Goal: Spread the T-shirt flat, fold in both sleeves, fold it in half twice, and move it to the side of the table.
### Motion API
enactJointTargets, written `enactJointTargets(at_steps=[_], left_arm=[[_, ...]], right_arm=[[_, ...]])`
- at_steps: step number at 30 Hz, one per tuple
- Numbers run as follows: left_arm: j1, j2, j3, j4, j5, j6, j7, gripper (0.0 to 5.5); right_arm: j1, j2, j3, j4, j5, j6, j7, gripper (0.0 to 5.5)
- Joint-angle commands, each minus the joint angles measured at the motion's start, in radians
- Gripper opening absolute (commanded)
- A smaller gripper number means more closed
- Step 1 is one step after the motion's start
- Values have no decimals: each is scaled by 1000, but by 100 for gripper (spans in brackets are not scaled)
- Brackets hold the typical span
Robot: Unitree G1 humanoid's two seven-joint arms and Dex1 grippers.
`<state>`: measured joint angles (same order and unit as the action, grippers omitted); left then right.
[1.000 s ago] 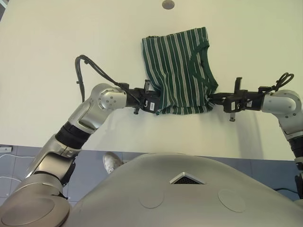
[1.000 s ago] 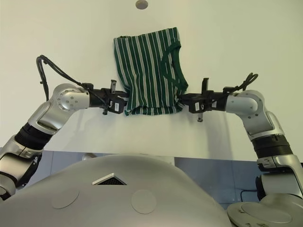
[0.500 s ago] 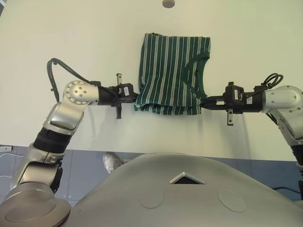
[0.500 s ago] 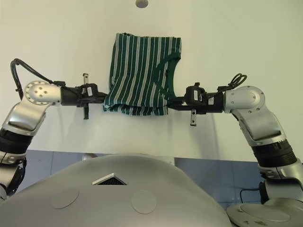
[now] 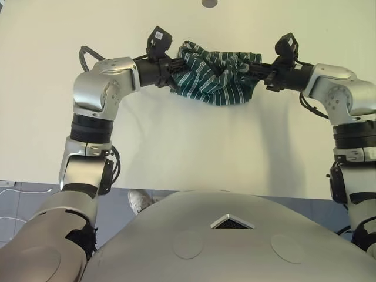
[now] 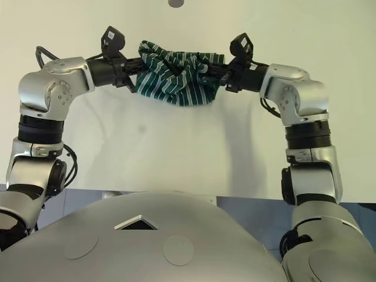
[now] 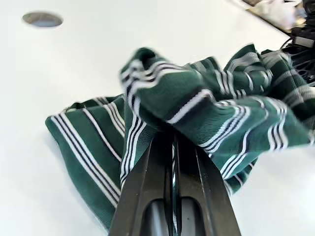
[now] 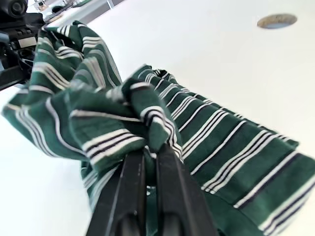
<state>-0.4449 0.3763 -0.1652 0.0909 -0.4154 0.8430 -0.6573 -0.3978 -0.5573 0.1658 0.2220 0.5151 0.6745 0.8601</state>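
The green T-shirt (image 5: 214, 76) with white stripes hangs bunched between my two grippers above the far part of the white table (image 5: 188, 147). My left gripper (image 5: 175, 66) is shut on the T-shirt's left edge, and my right gripper (image 5: 254, 66) is shut on its right edge. In the left wrist view the black fingers (image 7: 147, 196) pinch folded cloth (image 7: 197, 103). The right wrist view has the fingers (image 8: 130, 196) closed on a fold of the cloth (image 8: 98, 113), with the far part of the shirt lying on the table.
A round grey grommet (image 5: 208, 3) sits in the tabletop just beyond the shirt. The table's near edge (image 5: 188, 191) runs across in front of me, with floor below it.
Both grippers have closed on the near corners of the shirt, lifted them and carried them toward the far edge. The flat folded shirt is now bunched and sagging between them.
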Motion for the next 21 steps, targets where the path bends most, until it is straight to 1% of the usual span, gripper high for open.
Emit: enactJointTargets(at_steps=[1,4,5,9,12,13,14,15,17,19,21], left_arm=[[-54,-35,10,79,45,-7,57,23],[-82,-75,35,129,62,-28,101,72],[-87,-83,44,144,70,-37,118,85],[-86,-97,110,172,93,-102,183,90],[-61,-95,165,128,76,-178,184,90],[-49,-100,180,85,45,-194,154,94],[-33,-102,177,29,10,-191,109,73],[-14,-95,148,-17,-4,-179,65,54],[23,-42,22,-50,56,-158,3,17],[46,25,-95,-27,169,-156,0,2],[51,60,-141,6,240,-160,15,2]], right_arm=[[-52,45,-31,113,-61,-14,-70,56],[-79,76,-96,185,-63,-4,-127,114],[-87,85,-122,195,-53,5,-141,120],[-126,106,-295,207,32,44,-210,120],[-118,116,-360,129,80,47,-205,120],[-107,123,-363,73,107,57,-177,102],[-91,133,-346,4,136,72,-142,79],[-73,147,-310,-62,153,85,-109,56],[-48,188,-209,-135,146,91,-62,18],[-53,242,-118,-111,97,65,-57,2],[-73,289,-63,-52,53,40,-63,2]])
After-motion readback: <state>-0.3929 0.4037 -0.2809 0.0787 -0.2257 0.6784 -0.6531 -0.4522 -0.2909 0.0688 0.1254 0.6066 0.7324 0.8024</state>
